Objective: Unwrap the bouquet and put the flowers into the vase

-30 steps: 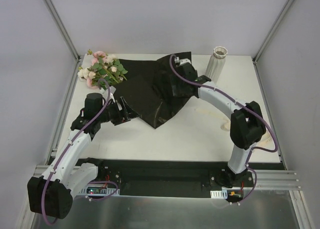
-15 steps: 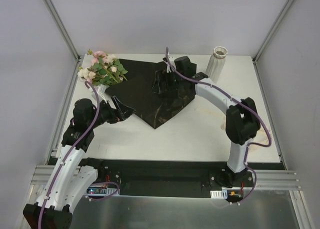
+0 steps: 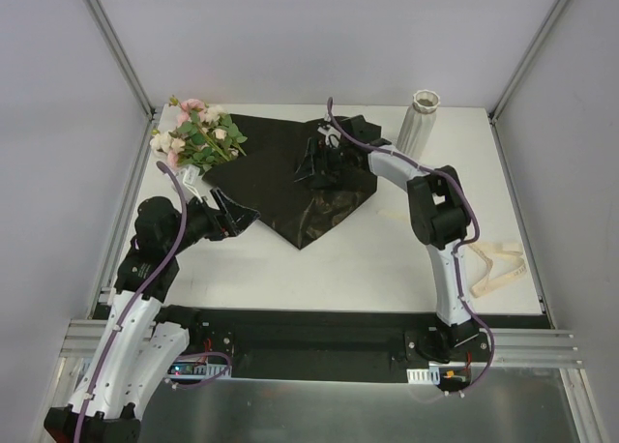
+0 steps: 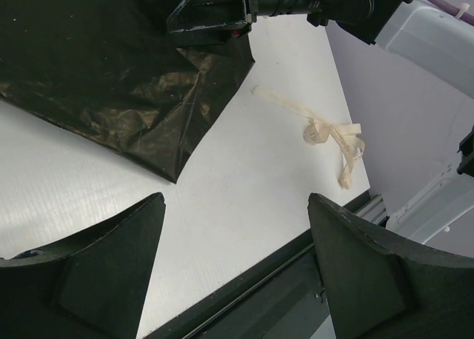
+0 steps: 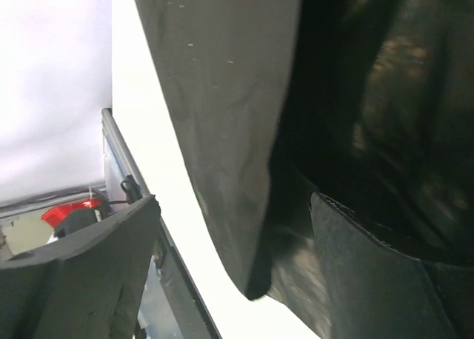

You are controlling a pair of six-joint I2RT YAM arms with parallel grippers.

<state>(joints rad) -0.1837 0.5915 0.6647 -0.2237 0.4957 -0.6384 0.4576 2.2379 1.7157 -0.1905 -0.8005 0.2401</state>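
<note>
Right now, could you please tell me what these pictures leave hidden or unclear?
- Top view: the stems of the flowers cannot be traced against the black paper.
- Top view: the inside of the vase is too small to see.
- Right wrist view: a blurred fold of the black paper hangs inside the open right gripper; contact cannot be judged.
- Top view: the right arm covers part of the ribbon.

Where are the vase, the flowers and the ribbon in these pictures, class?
vase (image 3: 418, 126), overhead view, on its ribbed side.
flowers (image 3: 198, 133), overhead view, on the leaves among the blooms.
ribbon (image 4: 316, 135), left wrist view, on its curled loop.
</note>
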